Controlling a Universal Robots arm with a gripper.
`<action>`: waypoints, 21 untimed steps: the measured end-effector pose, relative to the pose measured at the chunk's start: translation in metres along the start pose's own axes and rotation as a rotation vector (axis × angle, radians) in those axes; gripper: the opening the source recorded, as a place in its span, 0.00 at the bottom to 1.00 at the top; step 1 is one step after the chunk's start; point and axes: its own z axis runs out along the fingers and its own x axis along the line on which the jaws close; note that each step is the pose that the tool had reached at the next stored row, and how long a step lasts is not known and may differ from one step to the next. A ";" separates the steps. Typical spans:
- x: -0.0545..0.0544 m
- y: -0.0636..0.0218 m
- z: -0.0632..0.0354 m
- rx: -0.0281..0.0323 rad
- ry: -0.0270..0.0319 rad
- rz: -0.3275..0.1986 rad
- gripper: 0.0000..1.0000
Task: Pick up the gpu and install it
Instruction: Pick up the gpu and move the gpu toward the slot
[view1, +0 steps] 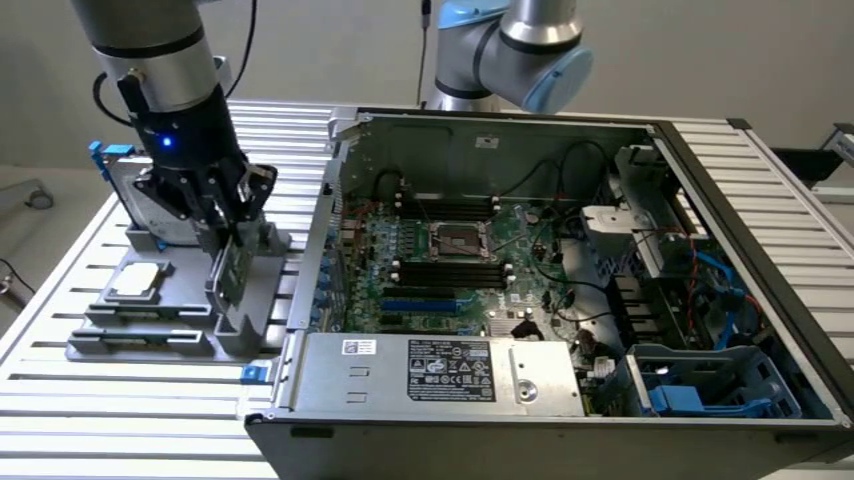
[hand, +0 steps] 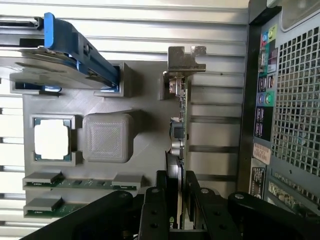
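1. Plainly, in the exterior view the work stands at the pick-up step. The gripper is down over the grey parts holder on the slatted table, at the exterior view's left. It is well apart from the open computer case.
2. In that same view the gpu is on edge at the holder, directly under the gripper. I cannot tell whether it is seated in the holder's slot or just clear. The hard drive in its blue frame stands behind it, and a processor chip lies beside it.
3. The motherboard lies bare inside the case, so installing has not begun.
4. In the wrist view the gpu appears edge-on, with its metal bracket at the far end. The gripper has a finger on each face of the card. The jaws stand narrow and look closed on the card.
5. My judgement is that freeing the card calls for a straight pull along the slot, with no twist. Whether the bracket end is already out of its notch, and the board clear of the holder's walls, I cannot tell.
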 end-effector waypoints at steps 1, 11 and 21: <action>0.000 0.0000 -0.0046 0.0001 0.0001 0.000 0.26; -0.001 0.0002 -0.0501 0.0001 0.0001 0.000 0.26; -0.025 -0.0006 -0.0955 0.0002 0.0018 0.000 0.26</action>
